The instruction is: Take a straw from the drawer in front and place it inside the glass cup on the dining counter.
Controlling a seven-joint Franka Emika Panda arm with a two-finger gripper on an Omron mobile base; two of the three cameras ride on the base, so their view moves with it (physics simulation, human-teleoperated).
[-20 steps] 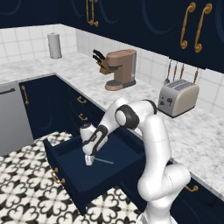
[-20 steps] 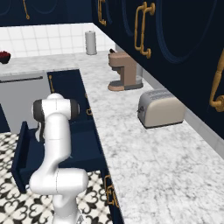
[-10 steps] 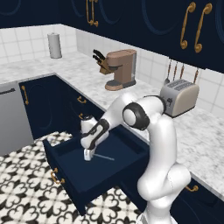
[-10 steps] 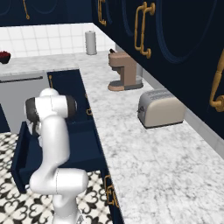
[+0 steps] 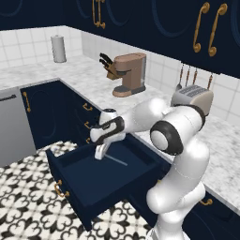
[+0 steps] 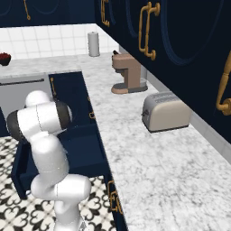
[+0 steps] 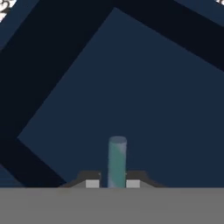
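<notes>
Lifting the grasped straw marked the stage reached here. We found the drawer (image 5: 89, 180) pulled fully out from the navy cabinet run, its dark blue inside exposed, and the arm bent down into it near the back wall. In the hand view the end effector (image 7: 113, 183) had its two tips drawn in narrow against a slim, pale greenish-white stick, the straw (image 7: 117, 162), which rose straight up between them; we judged the tips to be pinching it. In the left base view the straw (image 5: 115, 160) showed as a thin pale line running from the end effector (image 5: 100, 156) toward the drawer's right rear corner, above the drawer floor. Whether its far end rested on that floor or hung free of it we could not tell.

We judged the first part of the task, opening the drawer and taking hold of the straw, as done. Left to do were lifting the straw the rest of the way clear of the drawer walls, carrying it to the dining counter, and lowering it upright into the glass cup. The marble desk (image 6: 149, 149) behind the drawer carried a coffee machine (image 5: 130, 75), a toaster (image 6: 164, 111) and a paper towel roll (image 5: 58, 48); none of these belonged to the task.
</notes>
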